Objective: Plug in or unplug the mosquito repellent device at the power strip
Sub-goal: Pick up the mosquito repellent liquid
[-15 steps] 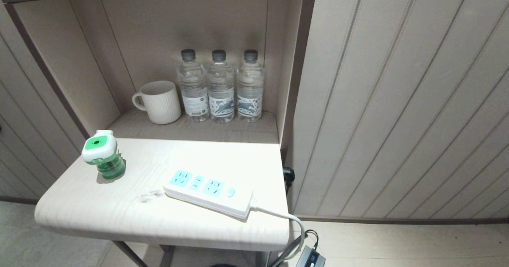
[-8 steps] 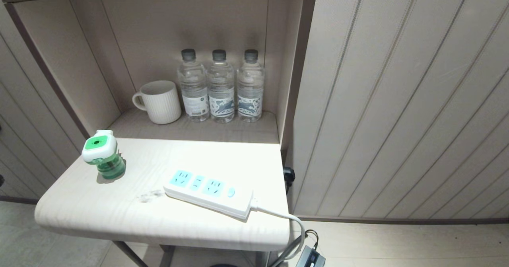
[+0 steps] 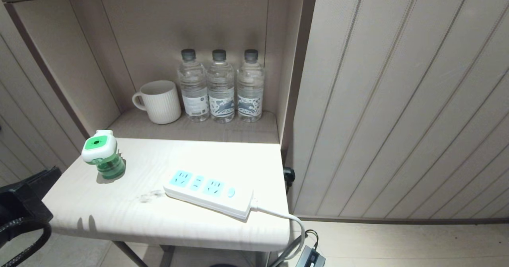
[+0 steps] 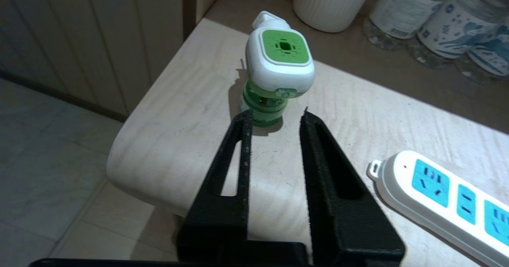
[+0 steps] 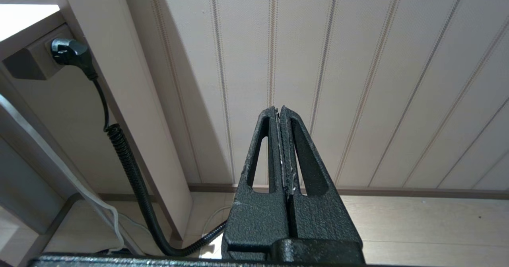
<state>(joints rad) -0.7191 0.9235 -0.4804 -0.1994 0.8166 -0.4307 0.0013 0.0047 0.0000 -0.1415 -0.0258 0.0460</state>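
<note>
Approaching from the counter's [image 3: 167, 215] near-left corner, the left end effector [image 4: 275, 115] has its fingers parted a little and holds nothing. Risk: that narrow gap may be too small for the mosquito repellent device [image 4: 278, 66]; a fingertip striking the top-heavy head could tip it toward the edge. The device stands upright just beyond the fingertips, apart from them and unplugged, well apart from the power strip [image 3: 208, 193]. The right end effector [image 5: 281, 114], fingers pressed together and empty, hangs beside the wall.

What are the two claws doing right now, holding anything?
Left gripper: fingers open, holding nothing, aimed at the repellent on the table.
Right gripper: fingers shut, empty, parked away from the table.
</note>
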